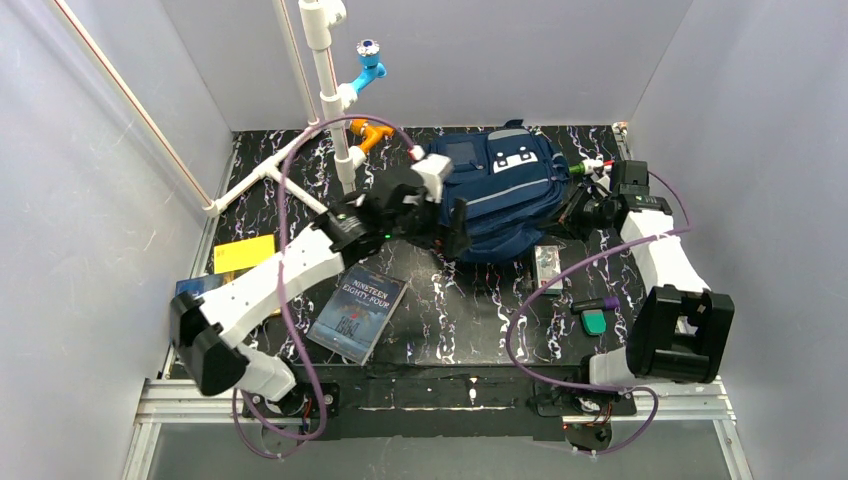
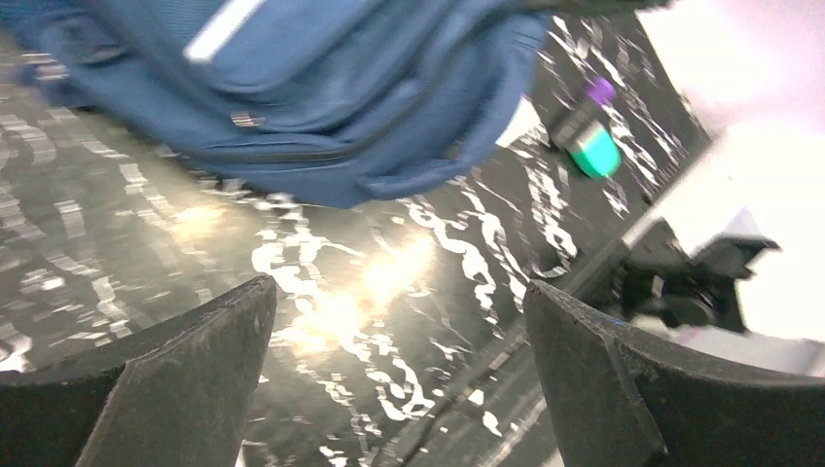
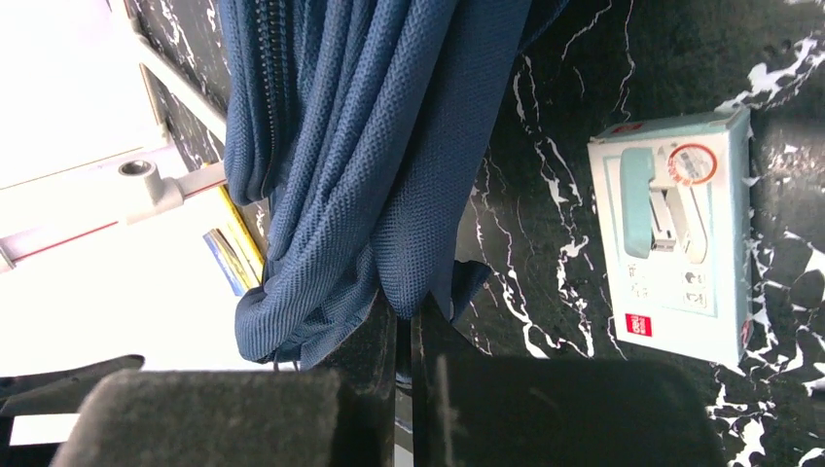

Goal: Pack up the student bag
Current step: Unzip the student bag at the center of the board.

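Note:
The student bag (image 1: 500,185), a navy-blue backpack with a grey stripe and a white patch, lies at the back middle of the table. My left gripper (image 1: 445,225) hangs at the bag's near-left corner. In the left wrist view its fingers (image 2: 185,375) stand wide apart with only bare table between them, and the bag (image 2: 321,97) lies just beyond. My right gripper (image 1: 578,208) is at the bag's right side. In the right wrist view it (image 3: 404,316) is shut on a fold of the bag's blue fabric (image 3: 370,175), which hangs in bunched pleats from the jaws.
A book, Nineteen Eighty-Four (image 1: 358,310), and a yellow pad (image 1: 244,254) lie at the front left. A boxed stapler (image 1: 547,263) (image 3: 671,243), a purple marker (image 1: 595,303) and a green item (image 1: 594,321) lie on the right. A white pipe frame (image 1: 335,110) stands at the back left.

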Available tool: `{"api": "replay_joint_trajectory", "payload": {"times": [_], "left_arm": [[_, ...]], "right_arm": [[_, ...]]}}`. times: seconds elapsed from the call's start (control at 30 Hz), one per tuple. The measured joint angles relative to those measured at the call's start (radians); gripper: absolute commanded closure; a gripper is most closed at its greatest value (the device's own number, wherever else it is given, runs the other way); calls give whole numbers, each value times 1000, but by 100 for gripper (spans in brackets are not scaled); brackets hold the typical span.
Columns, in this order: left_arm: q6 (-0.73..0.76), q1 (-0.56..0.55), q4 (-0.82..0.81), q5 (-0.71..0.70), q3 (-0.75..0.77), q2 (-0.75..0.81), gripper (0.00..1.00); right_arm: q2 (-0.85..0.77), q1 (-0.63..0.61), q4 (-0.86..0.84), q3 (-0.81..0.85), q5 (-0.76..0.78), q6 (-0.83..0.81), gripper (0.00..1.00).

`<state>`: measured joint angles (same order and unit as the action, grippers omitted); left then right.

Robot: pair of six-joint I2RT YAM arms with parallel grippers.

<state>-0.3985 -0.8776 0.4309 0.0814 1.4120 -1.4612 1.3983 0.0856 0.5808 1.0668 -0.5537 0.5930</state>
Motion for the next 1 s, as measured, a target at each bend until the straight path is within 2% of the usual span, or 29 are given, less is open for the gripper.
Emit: {"api": "replay_joint_trajectory", "payload": {"times": [0.1,0.17,0.2,0.33,0.37,0.43,0.53,0.6,0.7,0.8,0.83,0.9,1.0], "left_arm": [[12,47,3,-61,-73,97,2],[9,52,5,-82,-131,148,2],[4,50,5,-85,-164,172,3],[-33,43,48,-79,-253,259,3],[-47,43,59,-72,-268,288,3],[-79,43,73,-55,-293,361,2],[-115,43,82,-42,-319,480,2],[-135,43,93,-41,-327,552,2],[-166,43,113,-46,-327,634,2],[-192,43,137,-62,-332,680,2],[-201,43,155,-71,-336,694,2],[-213,43,187,-86,-337,704,2],[-231,43,242,-116,-337,712,2]], "right_arm": [[64,11,35,56,-11,-31,99],[107,11,34,85,0,-52,93],[121,11,21,87,6,-58,89],[185,-1,25,116,43,-116,89],[219,-8,50,149,56,-142,86],[298,-31,70,215,76,-185,71],[370,-62,49,245,108,-215,42],[390,-78,70,252,158,-235,32],[428,-123,177,361,317,-289,23],[432,-177,204,464,459,-320,18],[417,-194,198,472,497,-321,11],[365,-227,175,443,535,-298,2],[187,-280,62,256,518,-167,2]]}}
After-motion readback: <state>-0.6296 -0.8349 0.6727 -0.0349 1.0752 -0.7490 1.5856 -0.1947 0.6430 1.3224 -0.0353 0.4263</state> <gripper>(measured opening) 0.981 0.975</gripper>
